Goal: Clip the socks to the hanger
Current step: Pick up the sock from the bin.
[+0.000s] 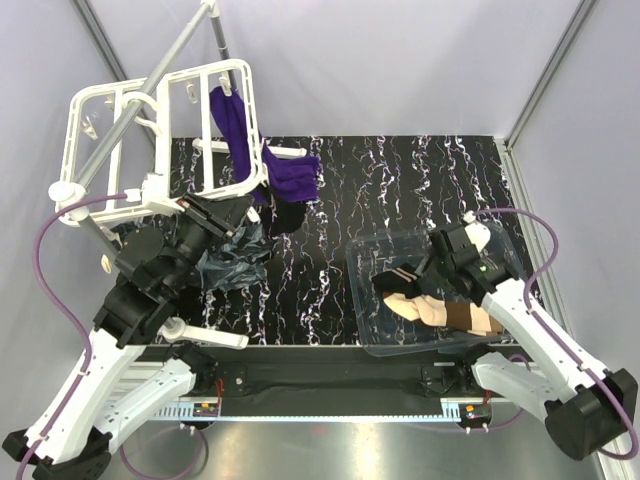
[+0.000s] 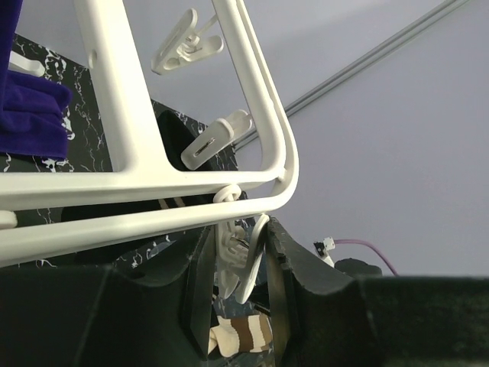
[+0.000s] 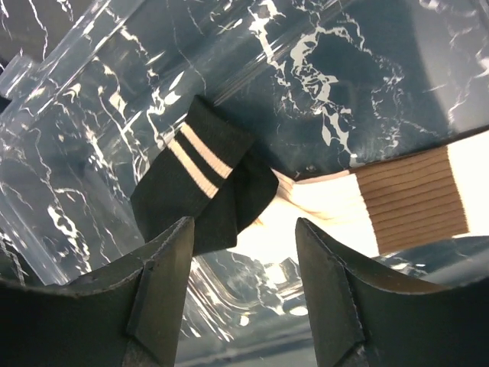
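Below, striped black sock [image 3: 202, 172], right claw [image 3: 244, 225] wide, left claw [image 2: 238, 237] clamping white clip [image 2: 237, 264]

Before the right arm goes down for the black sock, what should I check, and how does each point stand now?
1. Right gripper open: ok.
2. Black sock with two white stripes lies below it in the clear plastic bin: ok.
3. That sock free of the beige sock with ribbed brown cuff: not ok, they overlap.
4. Left gripper straddles a small white plastic clip on the white plastic hanger frame: ok.
5. Clip squeezed open: cannot tell.
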{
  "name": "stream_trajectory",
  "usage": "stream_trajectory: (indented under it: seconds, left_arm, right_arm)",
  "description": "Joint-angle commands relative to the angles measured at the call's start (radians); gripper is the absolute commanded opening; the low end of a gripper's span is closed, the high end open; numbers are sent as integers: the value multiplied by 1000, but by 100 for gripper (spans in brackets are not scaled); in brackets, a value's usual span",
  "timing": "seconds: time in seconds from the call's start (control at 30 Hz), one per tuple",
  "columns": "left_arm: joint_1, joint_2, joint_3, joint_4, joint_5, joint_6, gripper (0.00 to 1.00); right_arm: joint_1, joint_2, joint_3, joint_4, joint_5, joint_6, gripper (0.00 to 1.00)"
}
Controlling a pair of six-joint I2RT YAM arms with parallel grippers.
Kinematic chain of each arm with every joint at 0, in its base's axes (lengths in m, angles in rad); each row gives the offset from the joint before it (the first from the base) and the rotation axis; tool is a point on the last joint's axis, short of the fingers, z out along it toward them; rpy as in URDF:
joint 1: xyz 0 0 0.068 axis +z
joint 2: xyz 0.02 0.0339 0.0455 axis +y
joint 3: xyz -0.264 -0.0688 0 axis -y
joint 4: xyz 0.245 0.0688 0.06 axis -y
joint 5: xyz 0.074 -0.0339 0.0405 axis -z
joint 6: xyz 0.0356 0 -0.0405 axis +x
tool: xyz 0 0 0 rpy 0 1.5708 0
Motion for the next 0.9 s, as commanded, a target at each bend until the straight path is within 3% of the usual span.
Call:
stream_trajectory:
  seconds: [0.0, 0.33, 0.87]
  left_arm:
    - [-2, -10, 3, 44, 21, -15, 0]
    - [-2, -24, 17, 35, 20, -15, 0]
    - [-3, -23, 17, 36, 27, -21, 0]
  right_arm:
    - [-39, -43, -52, 130, -51, 74, 62]
    - [-56, 63, -120, 294, -111, 172, 56]
    - [-67, 80, -198, 334, -84, 249, 48]
